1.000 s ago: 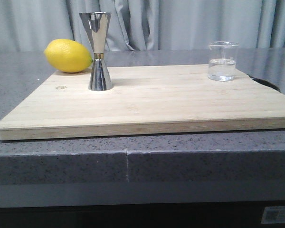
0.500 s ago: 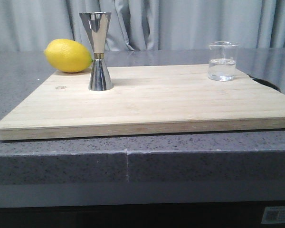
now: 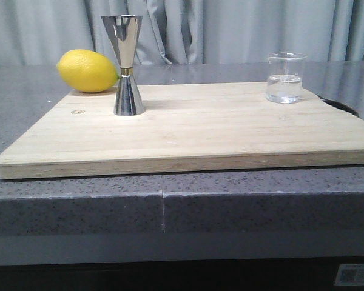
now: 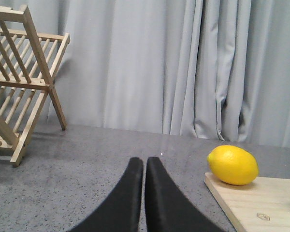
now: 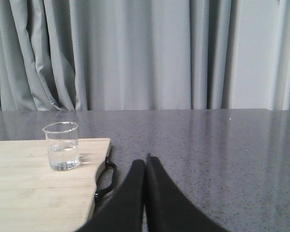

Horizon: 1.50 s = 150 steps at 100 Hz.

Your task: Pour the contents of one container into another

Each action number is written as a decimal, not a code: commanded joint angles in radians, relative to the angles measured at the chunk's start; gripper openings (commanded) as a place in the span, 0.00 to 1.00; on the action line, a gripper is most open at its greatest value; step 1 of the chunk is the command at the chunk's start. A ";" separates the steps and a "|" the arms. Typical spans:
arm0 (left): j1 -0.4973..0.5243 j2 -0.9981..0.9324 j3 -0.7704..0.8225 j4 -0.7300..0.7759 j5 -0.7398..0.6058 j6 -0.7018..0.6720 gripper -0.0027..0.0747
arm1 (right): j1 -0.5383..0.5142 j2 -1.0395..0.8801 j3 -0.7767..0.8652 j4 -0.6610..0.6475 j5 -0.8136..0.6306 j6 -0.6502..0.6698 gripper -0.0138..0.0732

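Covering the grey speckled desk, a pale wooden board is seen before grey curtains; the steel jigger stands at the board's left, beside a lemon, the beaker far right, part-filled. Left gripper is pressed together near a wooden rack. Right gripper is likewise closed, apart from the beaker.

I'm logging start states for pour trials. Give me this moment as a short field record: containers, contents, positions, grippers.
source: glass beaker, upright, far right of the cutting board, partly filled with clear liquid
target: steel jigger, upright, far left of the board
bystander: lemon, on the board's far-left corner
left gripper: shut, empty, off the board's left side
right gripper: shut, empty, right of the board
pour: not begun
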 commanded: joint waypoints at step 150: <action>-0.287 0.891 -1.019 0.077 0.481 0.081 0.01 | 0.020 0.888 -0.938 0.021 0.263 -0.004 0.11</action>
